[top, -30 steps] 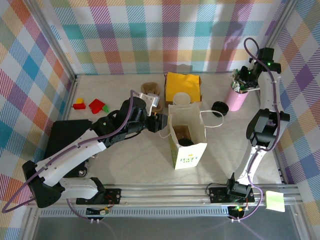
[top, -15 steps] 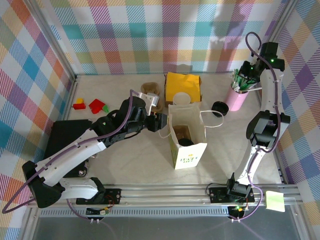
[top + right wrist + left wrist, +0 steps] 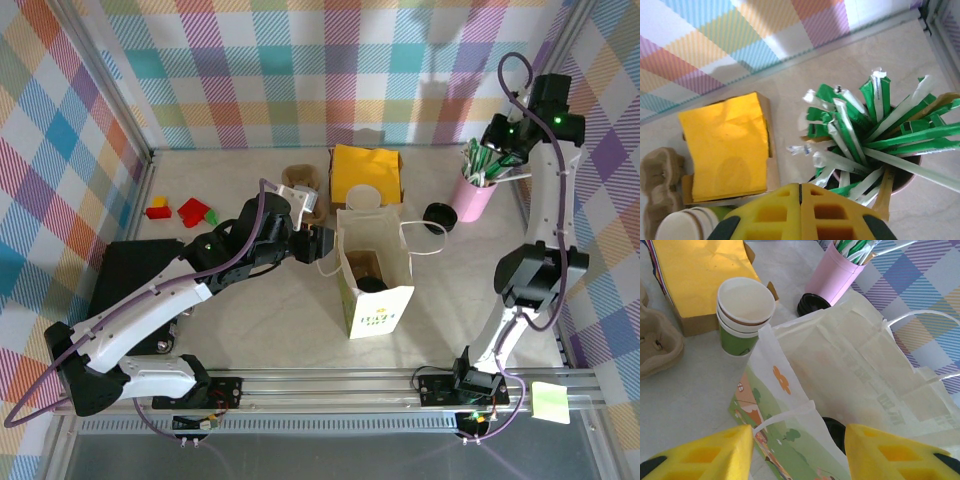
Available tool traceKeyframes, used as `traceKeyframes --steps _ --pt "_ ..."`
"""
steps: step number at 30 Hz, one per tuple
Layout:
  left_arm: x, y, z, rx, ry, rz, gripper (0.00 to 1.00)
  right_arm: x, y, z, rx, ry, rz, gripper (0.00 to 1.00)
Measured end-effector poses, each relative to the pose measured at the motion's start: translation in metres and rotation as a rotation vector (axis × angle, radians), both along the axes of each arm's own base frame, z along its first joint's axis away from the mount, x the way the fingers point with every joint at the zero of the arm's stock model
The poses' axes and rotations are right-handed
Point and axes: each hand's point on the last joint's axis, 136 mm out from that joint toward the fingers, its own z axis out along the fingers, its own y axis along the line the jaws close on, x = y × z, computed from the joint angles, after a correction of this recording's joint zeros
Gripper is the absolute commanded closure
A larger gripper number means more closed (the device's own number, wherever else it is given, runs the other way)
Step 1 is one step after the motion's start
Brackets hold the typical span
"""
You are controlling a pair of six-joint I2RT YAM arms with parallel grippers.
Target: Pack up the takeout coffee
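The takeout coffee cup (image 3: 745,315), white rim over a green base, stands as a nested stack behind the printed paper bag (image 3: 840,385); from above the cup (image 3: 363,197) sits between the bag (image 3: 375,285) and the yellow napkin box. My left gripper (image 3: 318,243) is open, and its yellow fingers (image 3: 700,457) straddle the bag's near wall and handle. A dark round object (image 3: 836,429) lies inside the bag. My right gripper (image 3: 498,140) hangs above the pink holder (image 3: 473,192), shut with nothing seen between its tips (image 3: 800,189). The cup's rim (image 3: 682,225) shows at the lower left.
A yellow napkin box (image 3: 365,170) and a brown pulp tray (image 3: 300,182) stand behind the bag. A black lid (image 3: 438,214) lies beside the pink holder (image 3: 905,182) of green and white sticks. Coloured blocks (image 3: 185,211) and a black box (image 3: 128,278) are at the left.
My right gripper has risen and drifted right, away from the pink holder's top. The left arm and the bag have stayed put.
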Motion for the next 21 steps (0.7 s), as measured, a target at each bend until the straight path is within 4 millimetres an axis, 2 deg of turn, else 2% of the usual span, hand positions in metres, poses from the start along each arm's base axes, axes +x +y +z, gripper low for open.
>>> traceKeyframes --steps 5,11,16,21 --pt "-0.001 0.0 0.001 0.0 -0.004 -0.008 0.49 -0.034 0.017 0.055 -0.021 -0.112 0.023 1.0" --pt "-0.004 0.003 0.008 -0.016 -0.018 -0.008 0.49 -0.076 0.034 0.108 -0.031 -0.231 0.048 1.0" --pt "-0.007 0.006 0.011 -0.026 -0.026 -0.008 0.49 -0.103 0.041 0.14 -0.036 -0.309 0.059 1.0" --pt "-0.007 0.006 0.011 -0.03 -0.027 -0.011 0.5 -0.122 0.045 0.156 -0.037 -0.345 0.068 1.0"
